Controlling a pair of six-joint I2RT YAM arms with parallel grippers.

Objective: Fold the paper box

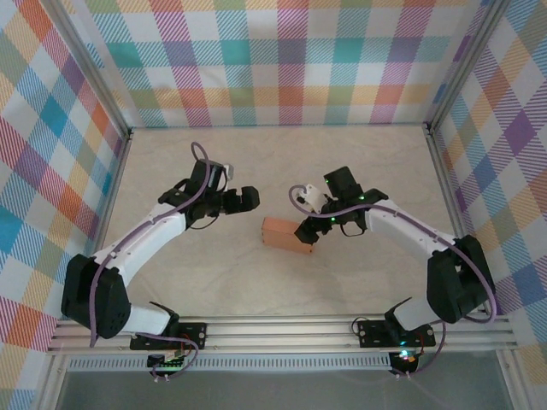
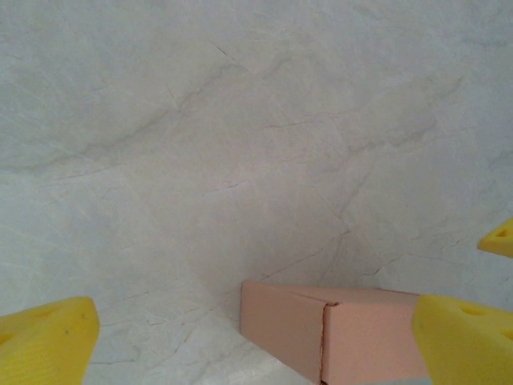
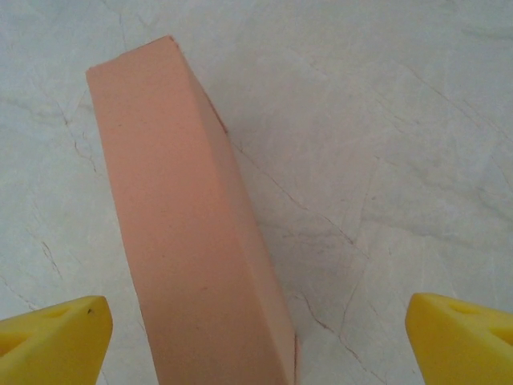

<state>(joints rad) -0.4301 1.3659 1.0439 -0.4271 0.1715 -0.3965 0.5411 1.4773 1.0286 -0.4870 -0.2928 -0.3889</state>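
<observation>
1. Left arm [image 1: 145, 237]: rises from its base at the near table edge and reaches forward and inward, forearm angled towards the table's centre.
2. Left gripper [image 1: 246, 199]: points rightward, towards the other arm, with its jaws spread wide. In the left wrist view its yellow fingertips [image 2: 44, 341] sit at opposite lower corners.
3. Right arm [image 1: 414, 232]: elbow set out to the right, forearm extending leftward and slightly forward.
4. Right gripper [image 1: 306, 231]: points leftward with its jaws spread wide. In the right wrist view its yellow fingertips [image 3: 56, 337] sit at both lower corners.
5. The two grippers face each other, near but apart.
</observation>
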